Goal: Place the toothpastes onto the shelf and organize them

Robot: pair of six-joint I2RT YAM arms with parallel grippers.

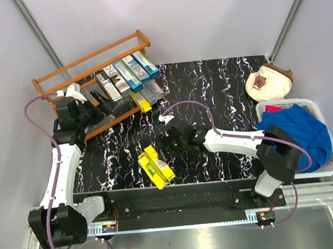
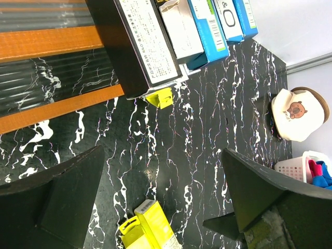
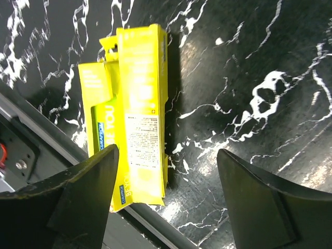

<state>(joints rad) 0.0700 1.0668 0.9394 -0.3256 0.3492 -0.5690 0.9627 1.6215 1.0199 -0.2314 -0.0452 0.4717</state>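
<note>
On the shelf (image 1: 90,56), several toothpastes (image 1: 128,72) were seen racked, while two yellow cartons (image 1: 155,167) remained to be placed from the worktop (image 1: 227,90). The left pincer (image 2: 162,153) and right pincer (image 3: 166,155) were both held apart and empty, the right poised over the yellow pair.

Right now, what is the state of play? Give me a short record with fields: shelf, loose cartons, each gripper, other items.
shelf: orange wooden shelf, far left, holding blue, silver-grey and black toothpaste cartons, plus one yellow carton lower down
loose cartons: two yellow toothpaste cartons side by side on the black marble table, near edge
right gripper: open, over the loose pair, holding nothing
left gripper: open, empty, by the shelf front
other: white basket with blue cloth; cream bear-face item
</note>
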